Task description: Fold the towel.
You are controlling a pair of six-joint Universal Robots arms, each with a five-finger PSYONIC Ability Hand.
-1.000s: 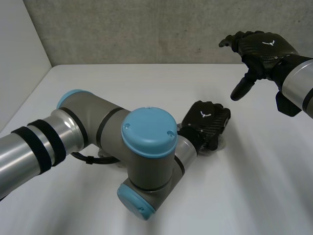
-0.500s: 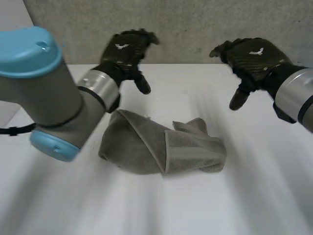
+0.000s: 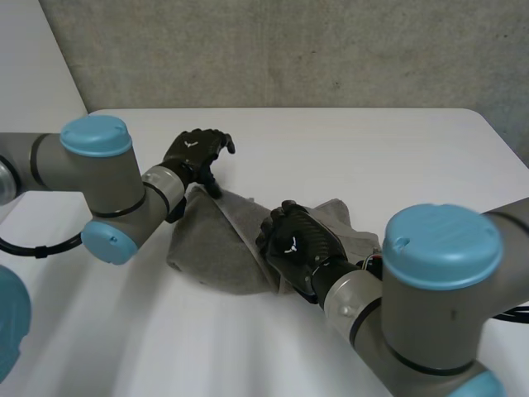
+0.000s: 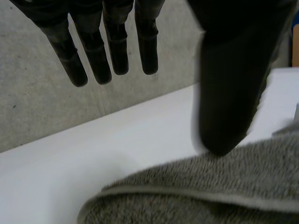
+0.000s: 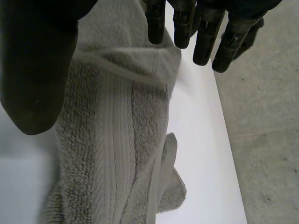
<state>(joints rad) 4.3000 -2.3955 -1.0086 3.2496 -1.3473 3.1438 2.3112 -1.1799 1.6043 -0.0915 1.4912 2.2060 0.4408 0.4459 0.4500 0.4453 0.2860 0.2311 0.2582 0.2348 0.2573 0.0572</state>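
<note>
The white surface (image 3: 372, 157) is carrying a crumpled grey terry towel (image 3: 223, 248), which is lying partly folded at the centre of the frame. My right hand (image 3: 297, 244) is hanging over the towel's middle, fingers straight, gripping nothing. My left hand (image 3: 194, 153) is hovering at the towel's upper-left corner, fingers extended, thumb just above the hem.

Worktop (image 3: 347, 149): white, flat. On it: one grey towel (image 3: 219, 248), crumpled, partly folded; one corner at the left fingers (image 4: 112, 51), middle beneath the right fingers (image 5: 155, 23).

Grey ribbed towel (image 3: 223, 248), white table (image 3: 372, 153)
</note>
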